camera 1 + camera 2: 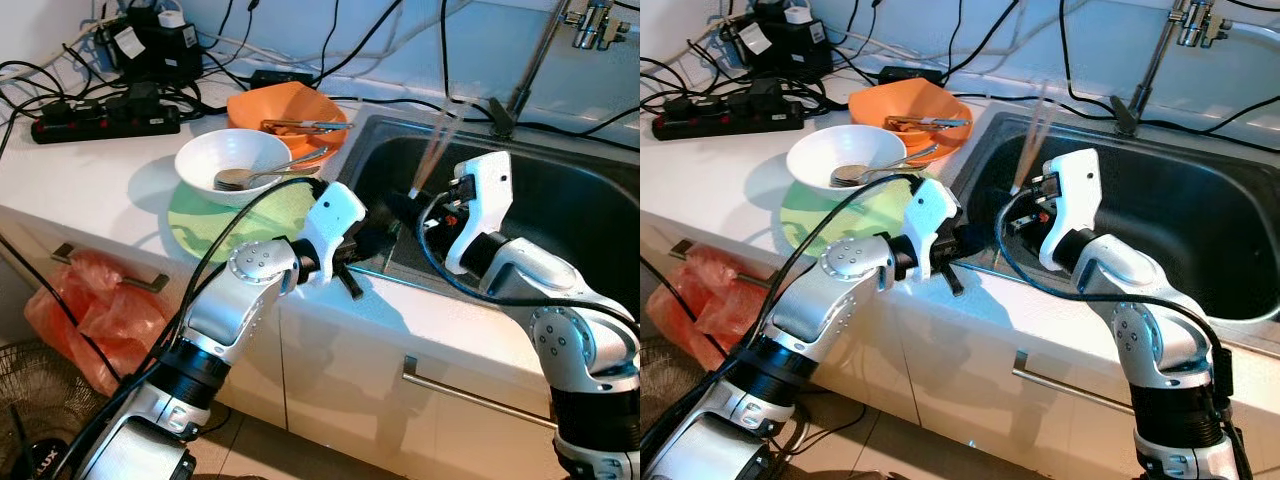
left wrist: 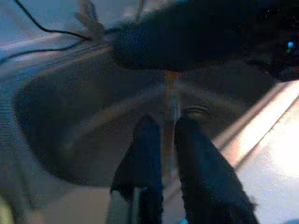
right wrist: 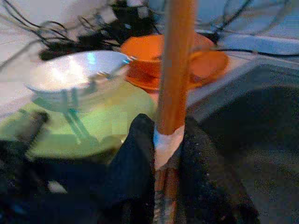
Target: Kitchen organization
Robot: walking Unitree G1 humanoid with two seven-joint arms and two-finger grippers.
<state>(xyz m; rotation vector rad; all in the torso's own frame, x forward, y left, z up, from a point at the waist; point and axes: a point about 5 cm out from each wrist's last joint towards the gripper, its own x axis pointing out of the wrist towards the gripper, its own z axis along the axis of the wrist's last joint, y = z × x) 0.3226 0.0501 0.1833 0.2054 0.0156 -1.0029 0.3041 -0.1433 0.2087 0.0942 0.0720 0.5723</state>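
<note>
White kitchen counter [image 1: 90, 165] runs along the wall, with a dark metal sink [image 1: 560, 215] set into it and a tap [image 1: 590, 25] above. On the counter sit a white bowl [image 1: 232, 160] with a spoon [image 1: 245, 178] in it, on top of a green plate [image 1: 215, 228]. Just behind is an orange bowl [image 1: 285, 112] holding what look like tongs, though they are too small to be sure. Black power strips and a tangle of cables [image 1: 105, 110] lie at the back.

The right gripper [image 3: 161, 154] is at the near edge of the sink. Its two black fingers are pinched on a pair of orange chopsticks [image 3: 175, 65], which stand nearly upright and look blurred. The left gripper [image 2: 163, 140] is just beside it over the sink rim, with its fingers close together around a thin stick; whether they squeeze it is hard to tell.

An orange plastic bag [image 1: 85, 310] hangs by the cupboard below.
</note>
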